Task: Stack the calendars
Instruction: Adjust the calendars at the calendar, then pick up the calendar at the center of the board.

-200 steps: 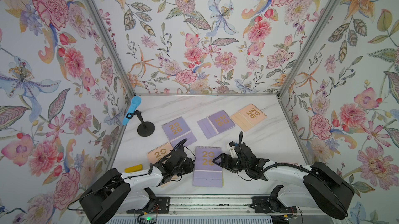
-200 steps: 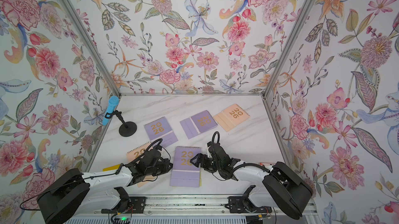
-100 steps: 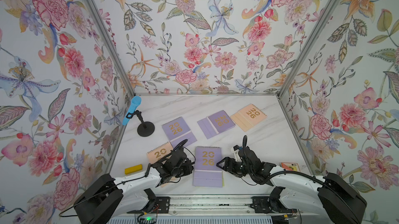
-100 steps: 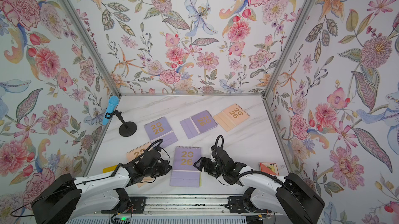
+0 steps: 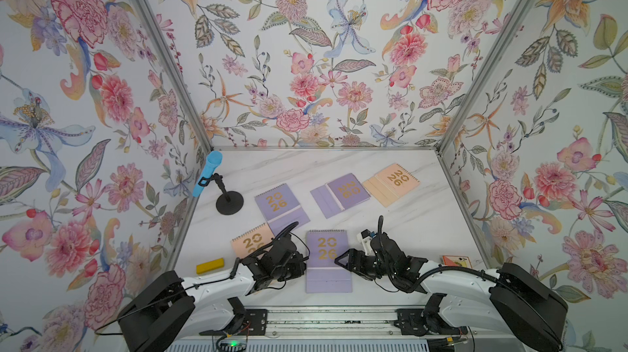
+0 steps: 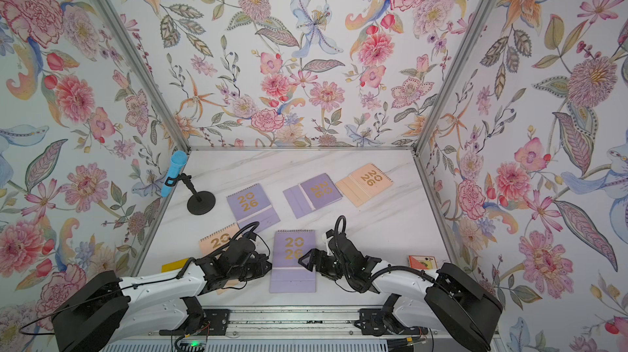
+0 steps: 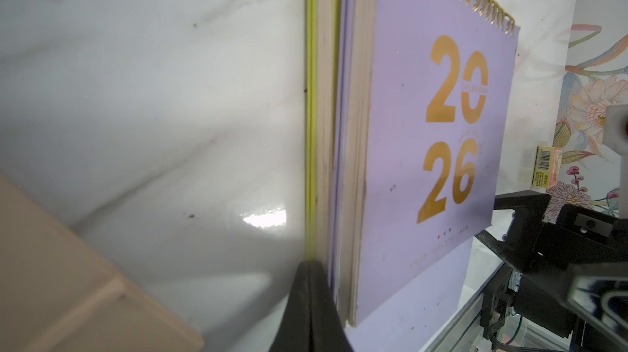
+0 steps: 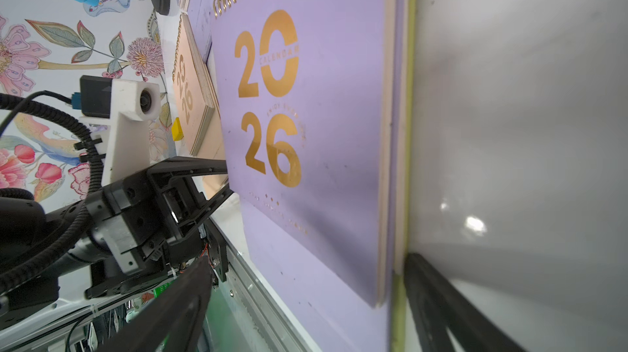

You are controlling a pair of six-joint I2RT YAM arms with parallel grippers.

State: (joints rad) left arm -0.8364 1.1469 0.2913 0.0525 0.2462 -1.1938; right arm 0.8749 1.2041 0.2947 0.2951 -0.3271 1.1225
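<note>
Tabletop [image 5: 418,228] lies bare between far peach calendar [image 5: 390,184] and right gripper [image 5: 341,262]; microphone stand [image 5: 228,199] obstructs far-left.

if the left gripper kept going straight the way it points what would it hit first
The left gripper, jaws shut, points at the left edge of the yellow calendar lying under the lavender calendar. It would likely meet that edge first; whether they touch now is unclear.

3 walls [image 5: 306,61] papered with pink, orange and blue flowers on white enclose a white marble-look table [image 5: 306,167] with grey veins. 2 metal posts [image 5: 168,61] mark the back corners. A metal rail [image 5: 326,316] lines the near edge. Light glints off the table.
</note>
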